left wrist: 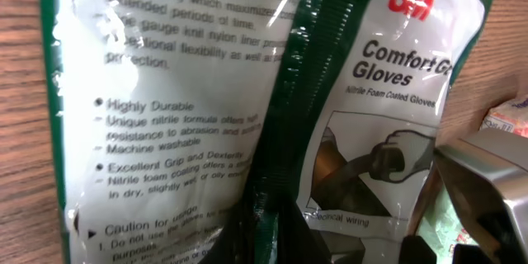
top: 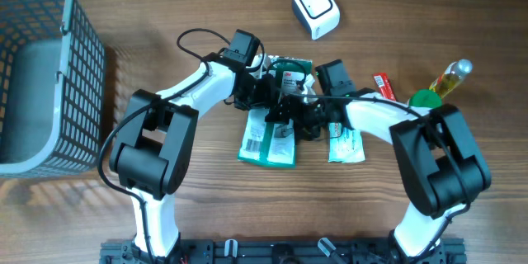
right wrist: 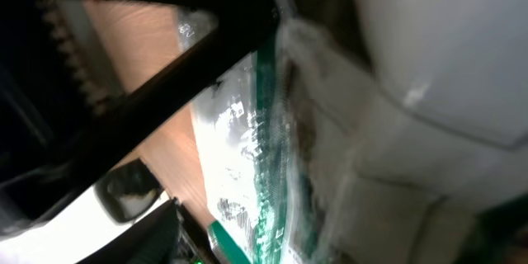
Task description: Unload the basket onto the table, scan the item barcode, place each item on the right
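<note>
1. The left gripper (top: 266,91) sits near the middle of the table (top: 247,214). Its fingers are fully closed, pinching the glove packet (top: 290,73), whose printed faces fill the left wrist view.
2. The right gripper (top: 299,117) meets that packet from 4 o'clock. Its wrist view is blurred, so how wide its fingers stand cannot be told.
3. The white scanner (top: 316,8) lies at 12 o'clock of the glove packet, well apart.
4. One other flat packet lies at 4 o'clock beside the glove packet.
5. A grey basket (top: 87,74) stands at 9 o'clock and a bottle (top: 450,78) at 3 o'clock.
</note>
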`<move>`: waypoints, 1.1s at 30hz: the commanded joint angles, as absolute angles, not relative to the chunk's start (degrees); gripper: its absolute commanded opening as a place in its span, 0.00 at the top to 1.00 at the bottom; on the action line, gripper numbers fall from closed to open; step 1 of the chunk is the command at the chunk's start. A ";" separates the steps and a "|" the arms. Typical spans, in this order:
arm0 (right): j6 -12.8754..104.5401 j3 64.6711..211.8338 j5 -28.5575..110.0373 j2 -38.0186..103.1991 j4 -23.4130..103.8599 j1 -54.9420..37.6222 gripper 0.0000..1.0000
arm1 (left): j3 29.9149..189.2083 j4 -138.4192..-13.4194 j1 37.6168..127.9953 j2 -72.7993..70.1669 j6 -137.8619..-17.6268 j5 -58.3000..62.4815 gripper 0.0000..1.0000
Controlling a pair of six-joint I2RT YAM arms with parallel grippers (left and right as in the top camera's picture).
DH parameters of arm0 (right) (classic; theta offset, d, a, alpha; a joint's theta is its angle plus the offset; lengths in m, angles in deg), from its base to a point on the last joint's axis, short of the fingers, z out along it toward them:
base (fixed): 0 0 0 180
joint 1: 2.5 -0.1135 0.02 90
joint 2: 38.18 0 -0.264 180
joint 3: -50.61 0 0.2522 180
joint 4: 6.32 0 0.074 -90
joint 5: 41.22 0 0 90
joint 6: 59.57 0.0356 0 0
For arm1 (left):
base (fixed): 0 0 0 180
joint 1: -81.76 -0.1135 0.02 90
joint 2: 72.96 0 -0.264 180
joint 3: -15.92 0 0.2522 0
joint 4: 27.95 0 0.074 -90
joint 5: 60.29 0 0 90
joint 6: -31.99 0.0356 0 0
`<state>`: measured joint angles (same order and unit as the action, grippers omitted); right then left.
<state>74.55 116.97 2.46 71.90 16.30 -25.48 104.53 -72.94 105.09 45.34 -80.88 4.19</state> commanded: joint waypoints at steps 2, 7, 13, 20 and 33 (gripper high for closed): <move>75.40 113.48 19.48 77.45 17.07 -26.16 0.64 | 102.63 -74.07 104.02 50.06 -81.21 13.74 0.96; 74.29 113.48 19.46 77.45 17.09 -26.16 0.92 | 102.63 -74.05 104.02 50.06 -81.19 13.76 0.96; 74.09 113.48 19.48 77.45 17.13 -26.16 0.89 | 102.63 -74.05 104.02 50.06 -81.21 13.74 0.96; 74.20 113.48 19.40 77.45 17.18 -26.18 0.66 | 102.63 -74.03 104.02 50.06 -81.21 13.74 0.96; 82.79 109.30 17.23 77.71 12.43 -29.54 0.96 | 102.63 -74.01 104.02 50.06 -81.21 13.76 0.96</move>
